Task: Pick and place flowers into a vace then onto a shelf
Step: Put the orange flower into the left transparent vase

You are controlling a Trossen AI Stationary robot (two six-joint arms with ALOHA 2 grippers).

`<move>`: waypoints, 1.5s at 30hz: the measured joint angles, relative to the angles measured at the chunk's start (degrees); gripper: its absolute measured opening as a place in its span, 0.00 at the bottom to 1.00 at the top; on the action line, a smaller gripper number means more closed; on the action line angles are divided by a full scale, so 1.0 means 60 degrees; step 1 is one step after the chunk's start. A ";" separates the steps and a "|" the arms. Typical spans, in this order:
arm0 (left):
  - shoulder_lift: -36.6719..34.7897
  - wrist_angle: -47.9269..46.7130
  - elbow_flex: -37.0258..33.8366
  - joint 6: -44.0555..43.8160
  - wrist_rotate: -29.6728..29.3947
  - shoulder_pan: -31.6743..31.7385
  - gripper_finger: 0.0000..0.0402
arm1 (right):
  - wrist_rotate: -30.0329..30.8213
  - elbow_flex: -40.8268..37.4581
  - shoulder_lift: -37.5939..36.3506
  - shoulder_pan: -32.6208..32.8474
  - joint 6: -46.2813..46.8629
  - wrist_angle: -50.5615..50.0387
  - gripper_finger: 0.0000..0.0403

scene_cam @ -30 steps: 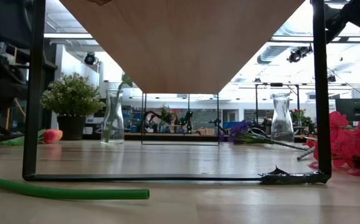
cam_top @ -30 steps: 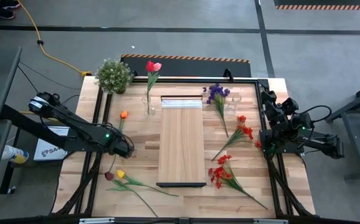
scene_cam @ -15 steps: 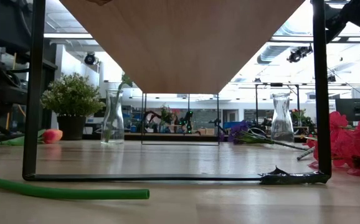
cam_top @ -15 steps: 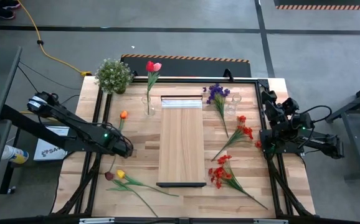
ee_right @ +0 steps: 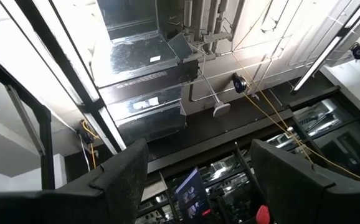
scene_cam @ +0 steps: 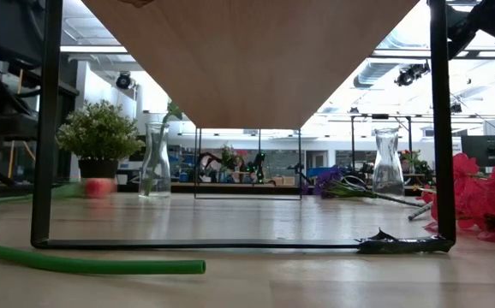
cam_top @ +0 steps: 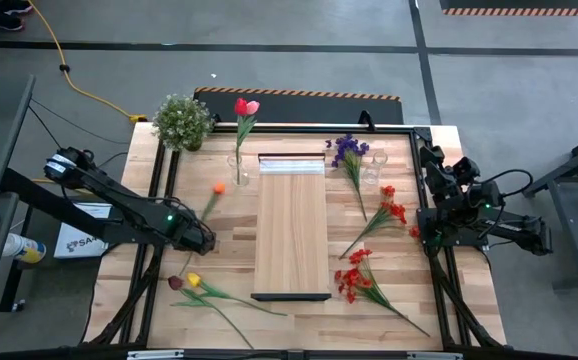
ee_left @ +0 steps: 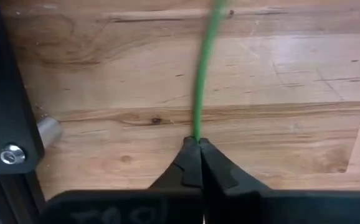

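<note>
An orange tulip (cam_top: 218, 187) lies on the left of the tabletop, its green stem (ee_left: 200, 74) running to my left gripper (ee_left: 197, 146), which is shut on it. The blossom shows blurred in the low view (scene_cam: 99, 186). A red tulip (cam_top: 246, 106) stands in a glass vase (cam_top: 240, 170) by the shelf's (cam_top: 291, 225) far left corner. A second vase (cam_top: 374, 167) stands empty on the far right. Yellow (cam_top: 193, 280) and dark (cam_top: 175, 283) tulips lie near the left front. My right gripper (ee_right: 198, 180) is open, raised at the right edge. My left gripper pinches the orange tulip's green stem (ee_left: 196, 132) between its two fingertips, some way down from the blossom. The fingers come from above, pointing down, and lie across the stem. The stem runs away from them low over the planks, blossom end toward the vase.
A potted green plant (cam_top: 182, 120) stands at the far left corner. A purple sprig (cam_top: 348, 150) and red sprays (cam_top: 389, 212) (cam_top: 357, 280) lie right of the shelf. A black frame (cam_top: 162, 190) borders the table. A green stem (scene_cam: 85, 263) lies near the front.
My left gripper has shut on the orange tulip's stem while staying in place. The stem has swung about the gripper: the blossom has slid toward the table's right, closer to the vase with the red tulip.
</note>
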 joint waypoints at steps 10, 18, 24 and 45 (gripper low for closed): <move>0.0011 -0.0092 0.0116 -0.0175 -0.0261 -0.0011 0.05 | -0.0036 0.0000 0.0000 -0.0003 0.0153 -0.0003 0.68; 0.0033 -0.0825 0.1082 -0.0166 -0.2067 0.0000 0.05 | -0.0033 0.0000 0.0000 0.0000 0.0153 0.0001 0.68; 0.0009 -0.1934 0.2006 -0.0166 -0.2488 -0.0003 0.05 | -0.0036 -0.0003 0.0000 -0.0002 0.0153 0.0055 0.67; -0.0008 -0.7334 0.7074 0.0320 -0.5461 -0.0004 0.05 | -0.0036 0.0000 0.0000 0.0000 0.0083 0.0053 0.68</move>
